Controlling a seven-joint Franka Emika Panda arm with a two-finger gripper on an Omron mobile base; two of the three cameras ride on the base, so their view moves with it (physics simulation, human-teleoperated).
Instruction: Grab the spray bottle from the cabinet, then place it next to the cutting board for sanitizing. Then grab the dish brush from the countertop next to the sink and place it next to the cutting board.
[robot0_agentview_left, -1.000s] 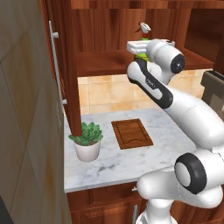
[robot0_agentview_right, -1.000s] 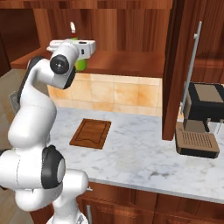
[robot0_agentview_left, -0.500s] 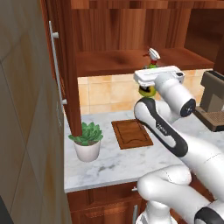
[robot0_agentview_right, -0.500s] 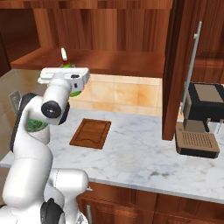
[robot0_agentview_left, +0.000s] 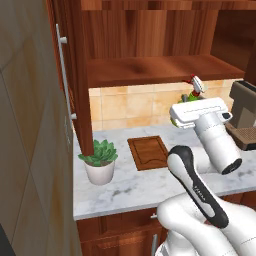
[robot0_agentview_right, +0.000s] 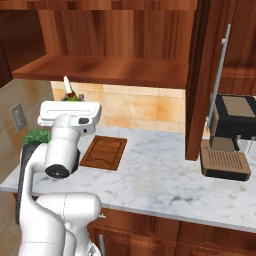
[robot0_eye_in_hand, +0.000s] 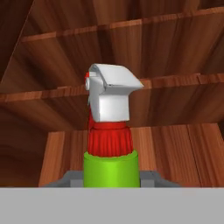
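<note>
My gripper (robot0_eye_in_hand: 111, 183) is shut on the spray bottle (robot0_eye_in_hand: 111, 131), which has a green body, a red collar and a white trigger head and leans back toward the arm between the fingers (robot0_eye_in_hand: 72, 178). In the left base view the spray bottle (robot0_agentview_left: 193, 91) pokes up behind my white hand, just under the cabinet (robot0_agentview_left: 150, 70) shelf and above the countertop (robot0_agentview_left: 130, 187). It hangs behind and to the right of the cutting board (robot0_agentview_left: 148, 152). From the right, the spray bottle (robot0_agentview_right: 70, 92) is up and to the left of the cutting board (robot0_agentview_right: 104, 152). The dish brush and the sink are out of view.
A potted plant (robot0_agentview_left: 100, 160) stands left of the board under the open cabinet door (robot0_agentview_left: 75, 80). A coffee machine (robot0_agentview_right: 227, 137) sits at the right end of the countertop (robot0_agentview_right: 165, 175), beside the other open door (robot0_agentview_right: 202, 75). Tan tiles back the counter.
The arm has drawn the spray bottle out of the cabinet and lowered it from shelf height to below the shelf, over the counter. The hand has turned so the bottle leans back toward the arm.
</note>
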